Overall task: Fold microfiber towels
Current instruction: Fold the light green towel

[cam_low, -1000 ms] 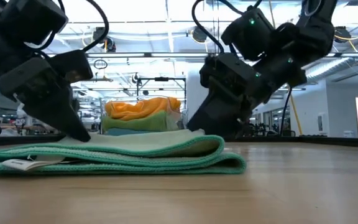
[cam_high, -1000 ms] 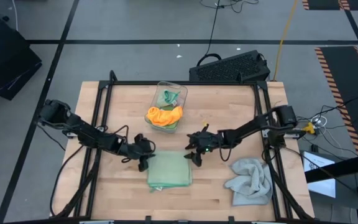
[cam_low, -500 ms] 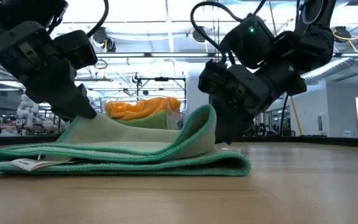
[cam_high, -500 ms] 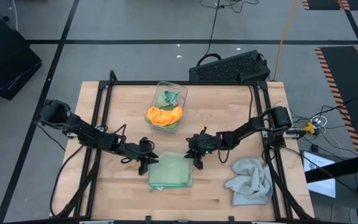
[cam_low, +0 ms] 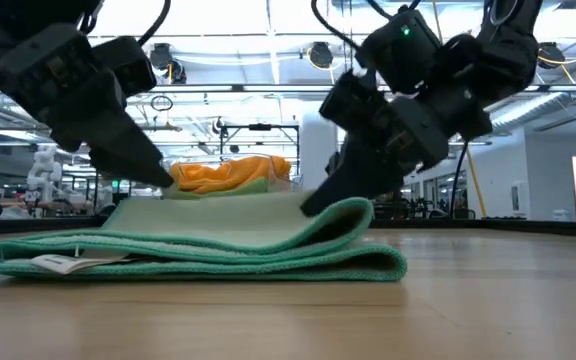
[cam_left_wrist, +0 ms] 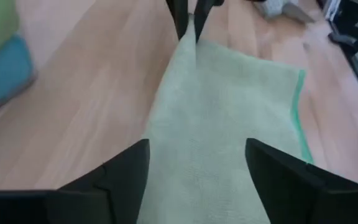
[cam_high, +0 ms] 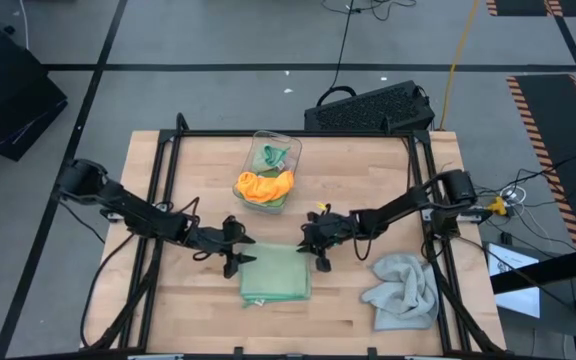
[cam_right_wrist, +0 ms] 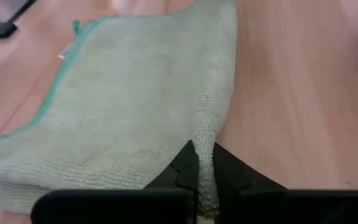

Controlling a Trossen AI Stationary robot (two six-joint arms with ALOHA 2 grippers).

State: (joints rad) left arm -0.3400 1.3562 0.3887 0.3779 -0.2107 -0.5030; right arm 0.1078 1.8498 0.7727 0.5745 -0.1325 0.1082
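A sage green microfiber towel (cam_high: pixel 275 273) lies folded on the table's near middle. My right gripper (cam_right_wrist: pixel 204 148) is shut on its far right corner. My left gripper (cam_left_wrist: pixel 197 146) stands open just above the towel's far left corner (cam_low: pixel 133 208), one finger to each side, with nothing held. In the high view the left gripper (cam_high: pixel 240 258) and the right gripper (cam_high: pixel 318 256) flank the towel's far edge. A light grey towel (cam_high: pixel 400 290) lies crumpled at the near right. Orange and green towels fill a clear bin (cam_high: pixel 268 175). My right gripper pinches the top layer's far right corner (cam_right_wrist: pixel 207 132) between its two fingers. The fingers slant down from the table's right side. That corner (cam_low: pixel 353 210) is raised a little off the layers beneath, which stay flat on the table.
A black case (cam_high: pixel 368 108) lies past the table's far edge. Black frame rails (cam_high: pixel 163 190) run along the table's left, right and far sides. Bare wood (cam_high: pixel 188 310) shows near the front edge, left of the towel.
My right gripper has taken hold of the towel's far right corner and rolled its wrist, raising that corner while the lower layers stayed flat. My left gripper lifted the far left corner, then opened, let it go and rose slightly.
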